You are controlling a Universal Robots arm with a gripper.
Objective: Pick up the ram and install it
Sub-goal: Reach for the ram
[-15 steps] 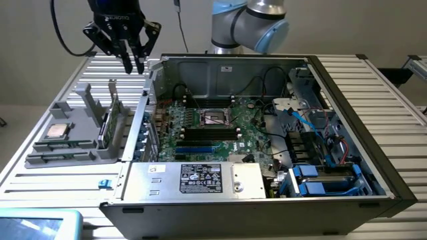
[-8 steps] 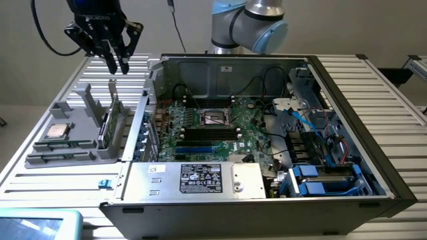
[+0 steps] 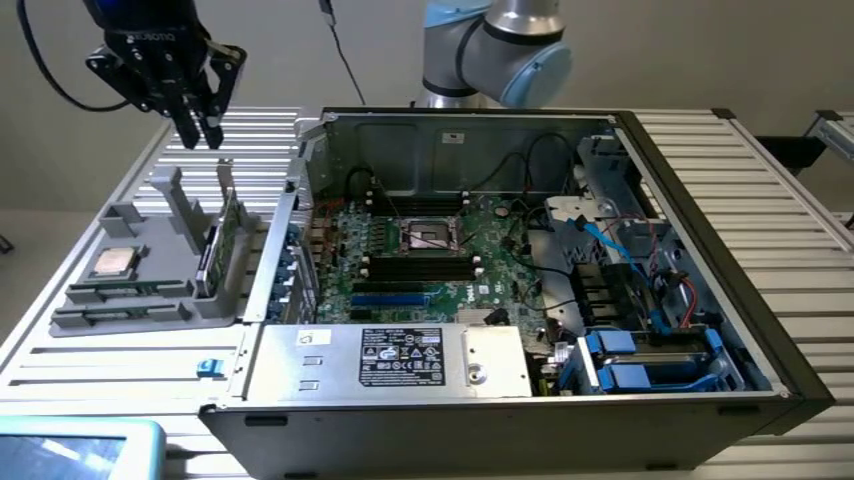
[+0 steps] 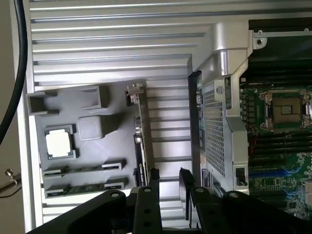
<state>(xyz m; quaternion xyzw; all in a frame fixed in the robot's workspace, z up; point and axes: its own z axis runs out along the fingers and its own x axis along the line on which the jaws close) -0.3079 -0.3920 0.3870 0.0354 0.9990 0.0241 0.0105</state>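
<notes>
Two ram sticks lie flat in grooves at the near end of a grey holder (image 3: 160, 305). One ram (image 3: 130, 292) is next to a silver processor chip (image 3: 114, 262), and the other ram (image 3: 114, 317) lies in front of it. In the wrist view both show as narrow green strips: one ram (image 4: 80, 170) and the second ram (image 4: 80, 187). My gripper (image 3: 203, 130) hangs high above the holder's far end, well clear of the sticks. Its fingers (image 4: 154, 181) stand open with nothing between them; the gripper (image 4: 169, 184) looks down beside the holder.
A dark expansion card (image 3: 220, 235) stands upright in the holder, between the gripper and the open computer case (image 3: 694, 250). Inside the case, the motherboard has black memory slots (image 3: 420, 266) below the processor socket (image 3: 430, 235). Cables and blue drive bays (image 3: 641, 355) fill the case's right side.
</notes>
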